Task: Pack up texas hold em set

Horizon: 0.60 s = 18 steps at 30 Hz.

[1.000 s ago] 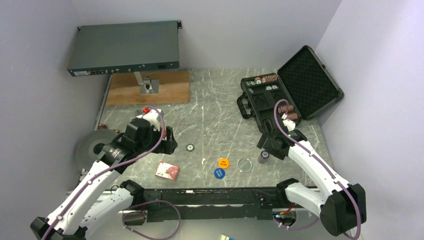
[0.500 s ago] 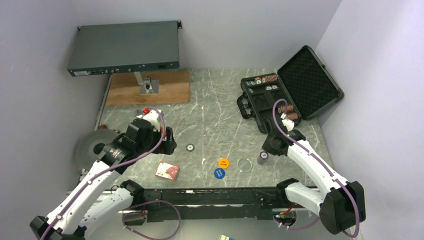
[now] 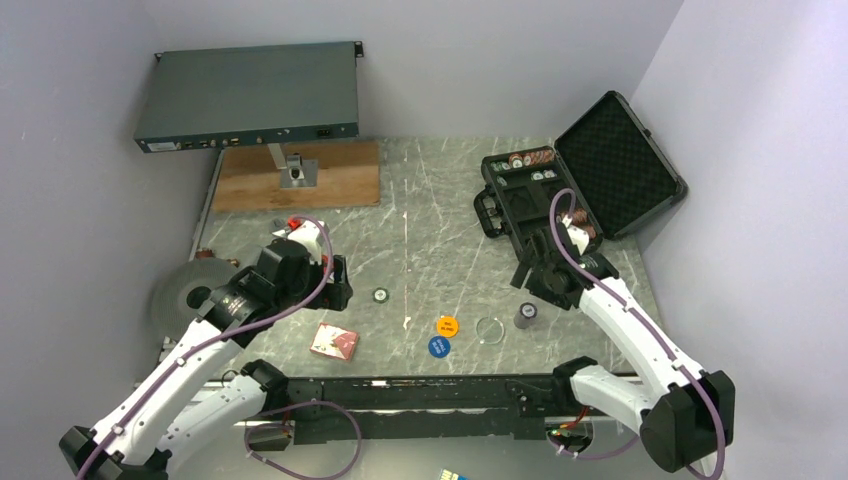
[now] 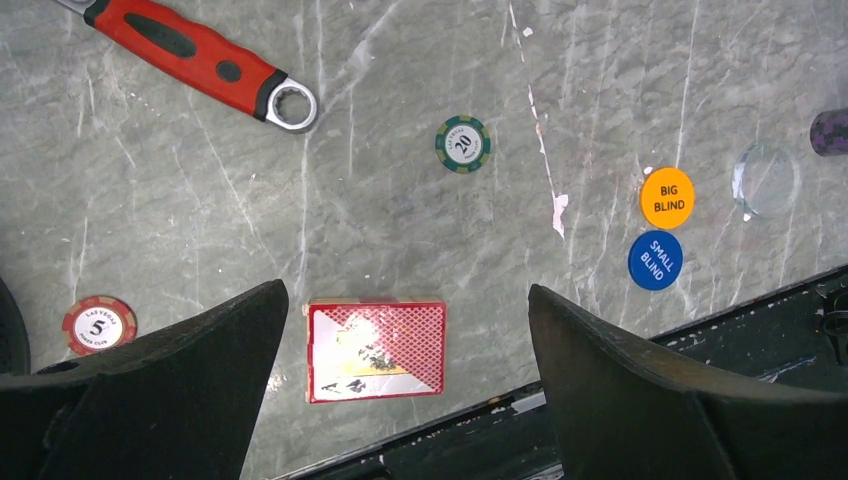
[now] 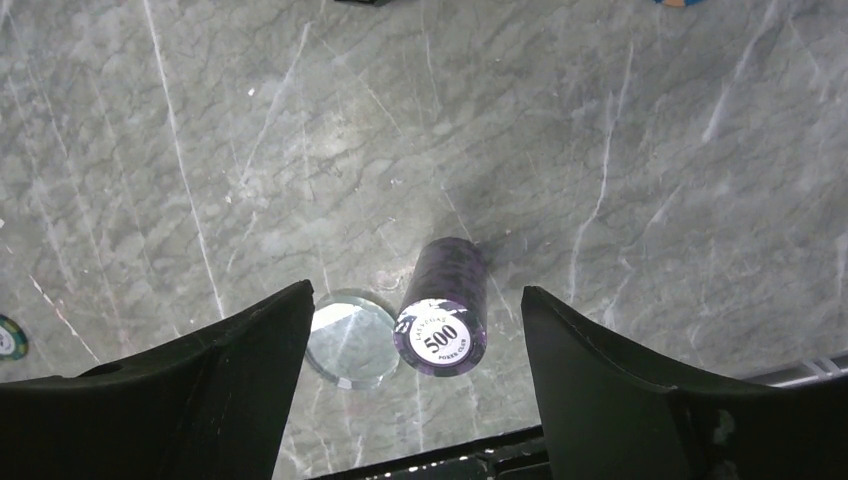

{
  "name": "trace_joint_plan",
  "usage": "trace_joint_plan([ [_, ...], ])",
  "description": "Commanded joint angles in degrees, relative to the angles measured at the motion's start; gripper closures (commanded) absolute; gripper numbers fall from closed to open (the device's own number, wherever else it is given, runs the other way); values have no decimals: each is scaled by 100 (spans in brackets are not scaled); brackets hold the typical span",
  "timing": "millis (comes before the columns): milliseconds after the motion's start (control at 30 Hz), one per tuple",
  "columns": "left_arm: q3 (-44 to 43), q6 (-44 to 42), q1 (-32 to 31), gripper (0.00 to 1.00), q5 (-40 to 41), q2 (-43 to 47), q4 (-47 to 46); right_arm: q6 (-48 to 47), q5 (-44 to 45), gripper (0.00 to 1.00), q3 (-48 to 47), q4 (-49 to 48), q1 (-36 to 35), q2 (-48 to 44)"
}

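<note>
Grey stone with thin white streaks makes up the tabletop (image 3: 430,220), and plain pale walls are seen around it. At the far right the black hard case (image 3: 615,165) is laid open. Its lid is lined with bumpy black foam and is tipped back. Rows of round chips (image 3: 532,158) are packed on edge in the slots of its bottom half.

A short purple chip stack (image 5: 443,320), marked 500 on top, is stood upright on the tabletop, outside the case. A flat clear disc (image 5: 350,338) is laid just beside it; whether they touch cannot be told. Nearer the middle, an orange disc (image 4: 667,198) marked BIG BLIND and a blue disc (image 4: 655,260) marked SMALL BLIND are laid close together. The red card deck (image 4: 375,350), flat with a shiny top, is found near the front edge. One green chip (image 4: 463,144) marked 20 and one red chip (image 4: 99,325) marked 5 are laid flat by themselves. A red-handled wrench (image 4: 190,58) is laid further back.

The left jaws are held wide above the card deck, and nothing is gripped. The right jaws are spread wide too, with nothing held. A second ago the right jaws were down at the purple stack. Now they have been pulled back toward the case, and the stack has been left standing in the same spot.
</note>
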<state>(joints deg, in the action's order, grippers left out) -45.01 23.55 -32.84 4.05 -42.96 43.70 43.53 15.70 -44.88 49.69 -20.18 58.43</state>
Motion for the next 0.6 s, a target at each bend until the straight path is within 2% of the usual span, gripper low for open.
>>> trace_joint_plan([
  [0, -87, 97, -38, 3, 137, 42, -2, 84, -261, 20, 204, 32, -12, -184],
  [267, -96, 106, -81, 3, 154, 5, 8, 527, -505, 26, 603, -34, -73, -196],
  [400, -87, 115, -82, 3, 181, 11, 7, 582, -547, 36, 727, -149, -100, -129],
  [567, -104, 115, -90, 3, 170, -28, 15, 541, -462, 40, 724, -219, -108, -40],
])
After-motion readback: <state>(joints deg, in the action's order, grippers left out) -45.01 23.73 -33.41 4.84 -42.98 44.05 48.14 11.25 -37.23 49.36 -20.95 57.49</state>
